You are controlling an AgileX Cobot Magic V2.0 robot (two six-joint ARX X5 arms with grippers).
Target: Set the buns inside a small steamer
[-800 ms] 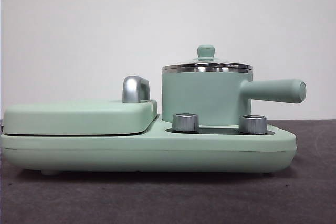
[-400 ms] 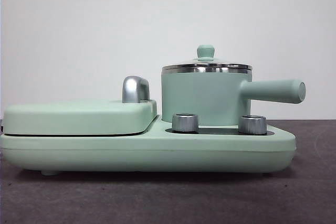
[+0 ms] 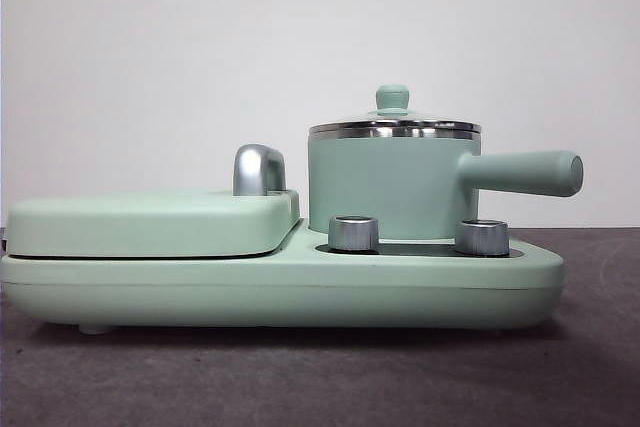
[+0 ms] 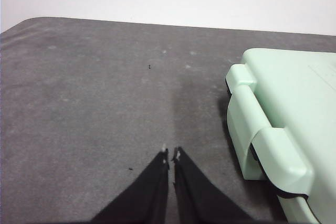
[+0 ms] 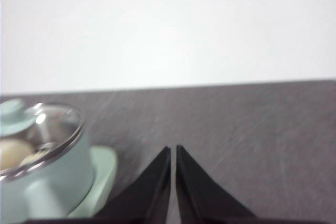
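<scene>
On the bench (image 3: 300, 377), the green cooker base (image 3: 280, 287) carries the lidded steamer (image 3: 385, 187) beside the flat griddle cover (image 3: 150, 222). Only the right wrist view looks through the glass lid (image 5: 44, 129): a cream bun (image 5: 13, 153) lies inside. Left end effector (image 4: 170, 154) and right end effector (image 5: 173, 149) hang pinched together, empty, above the bench.
</scene>
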